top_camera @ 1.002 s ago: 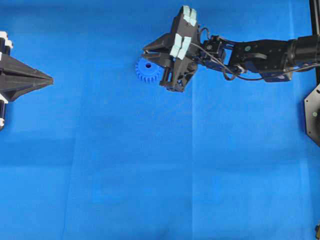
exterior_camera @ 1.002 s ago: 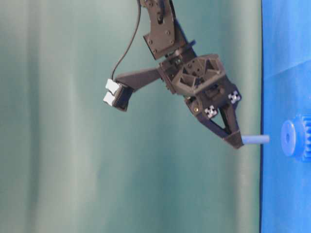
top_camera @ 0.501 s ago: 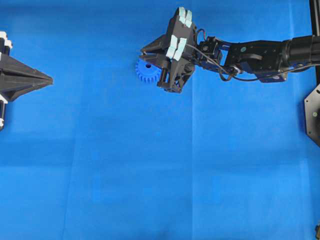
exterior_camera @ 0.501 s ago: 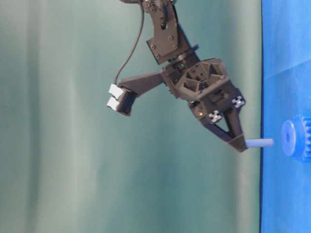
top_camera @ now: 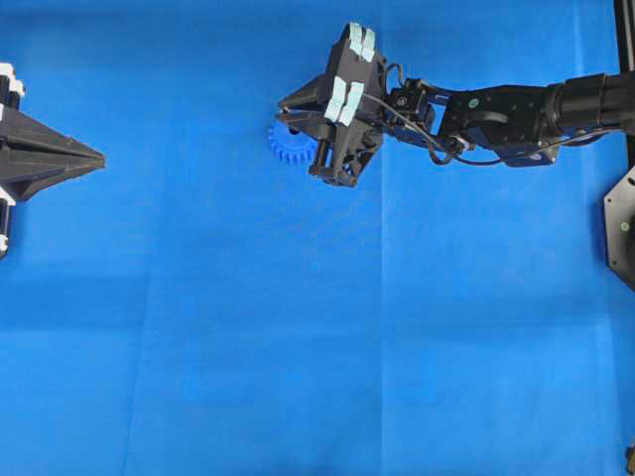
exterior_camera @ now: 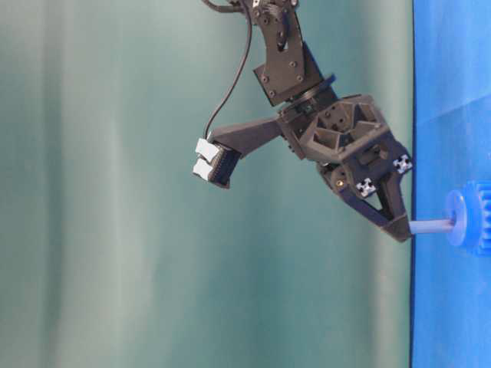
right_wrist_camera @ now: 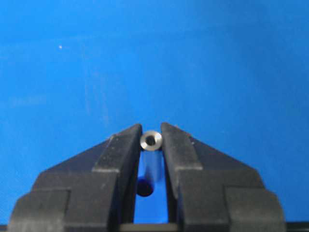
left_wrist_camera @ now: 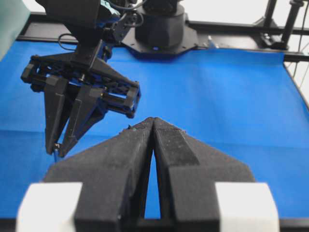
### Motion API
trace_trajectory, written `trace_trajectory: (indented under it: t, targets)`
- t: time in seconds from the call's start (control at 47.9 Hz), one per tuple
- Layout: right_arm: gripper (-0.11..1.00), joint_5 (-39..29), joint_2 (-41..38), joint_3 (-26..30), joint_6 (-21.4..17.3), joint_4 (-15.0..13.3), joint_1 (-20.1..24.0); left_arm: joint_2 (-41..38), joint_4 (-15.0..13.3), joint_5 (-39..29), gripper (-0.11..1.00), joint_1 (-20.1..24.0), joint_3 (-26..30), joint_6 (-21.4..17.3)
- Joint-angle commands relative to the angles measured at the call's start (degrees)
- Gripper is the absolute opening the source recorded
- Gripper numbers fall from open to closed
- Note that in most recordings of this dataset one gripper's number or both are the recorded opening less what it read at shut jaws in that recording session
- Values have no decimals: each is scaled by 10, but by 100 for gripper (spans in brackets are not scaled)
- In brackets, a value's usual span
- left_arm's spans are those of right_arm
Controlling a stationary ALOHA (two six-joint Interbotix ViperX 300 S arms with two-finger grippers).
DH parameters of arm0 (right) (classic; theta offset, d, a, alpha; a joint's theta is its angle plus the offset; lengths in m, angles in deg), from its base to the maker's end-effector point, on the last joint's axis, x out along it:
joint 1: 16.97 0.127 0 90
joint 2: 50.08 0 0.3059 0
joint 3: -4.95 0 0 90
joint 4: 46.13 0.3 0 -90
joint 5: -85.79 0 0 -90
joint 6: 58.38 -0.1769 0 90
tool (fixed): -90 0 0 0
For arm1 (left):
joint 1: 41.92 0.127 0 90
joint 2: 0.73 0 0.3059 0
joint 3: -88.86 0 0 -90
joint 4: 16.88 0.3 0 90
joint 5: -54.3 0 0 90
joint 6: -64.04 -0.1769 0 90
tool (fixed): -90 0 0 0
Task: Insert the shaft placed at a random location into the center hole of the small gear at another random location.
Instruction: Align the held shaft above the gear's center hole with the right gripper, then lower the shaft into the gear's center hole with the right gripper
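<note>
Our right gripper has carried the thin silvery metal shaft rightward, jaws clamped on it, pointing at the blue toothed plastic gear's hub at right; left gripper closed, empty.

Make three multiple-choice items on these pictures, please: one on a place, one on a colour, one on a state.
1. Where is the free end of the shaft in the table-level view?
A. At the hub of the small gear
B. Lying flat on the cloth far from the gear
C. Between the left gripper's fingers

2. What colour is the small gear?
A. Red
B. Blue
C. White

3. How does the right gripper stand?
A. Wide open and empty
B. Closed on the shaft
C. Closed on the gear

Answers:
1. A: the table-level view shows the shaft reaching from the fingertips to the gear's hub.
2. B: the toothed rim is bright blue in the overhead view.
3. B: the right wrist view shows the shaft's ring-shaped end clamped between the two fingertips.
</note>
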Motion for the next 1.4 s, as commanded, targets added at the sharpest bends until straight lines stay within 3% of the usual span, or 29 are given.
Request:
trace_trajectory:
  t: [0.0, 0.773, 1.378]
  targets:
    - [3, 5, 7, 6, 0, 1, 1, -3, 1, 4, 0, 1, 5, 1]
    - [3, -22, 63, 3, -1, 1, 2, -3, 1, 4, 0, 1, 5, 1]
    - [3, -5, 13, 2, -4, 11, 16, -2, 1, 4, 0, 1, 4, 1]
